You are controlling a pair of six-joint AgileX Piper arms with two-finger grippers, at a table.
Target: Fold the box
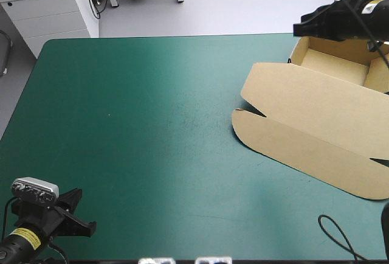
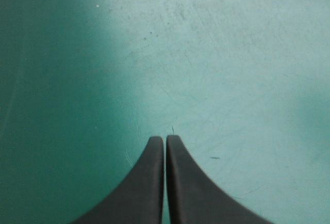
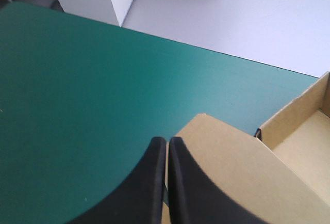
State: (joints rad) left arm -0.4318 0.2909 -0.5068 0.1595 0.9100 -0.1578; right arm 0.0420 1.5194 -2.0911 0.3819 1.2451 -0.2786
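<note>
Lying open, brown board box [image 1: 316, 112] (lid flat, round-cornered), scuffed teal-green cover [image 1: 134, 124].

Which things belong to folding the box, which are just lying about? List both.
Job: box, an open tray with its lid flat; right gripper, shut, over the lid.
Not in it: left gripper, shut, over bare teal-green cover.

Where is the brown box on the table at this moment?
In the high view the box lies at the table's right side, toward the far edge, its lid flat; the right end effector is by its far wall.
</note>
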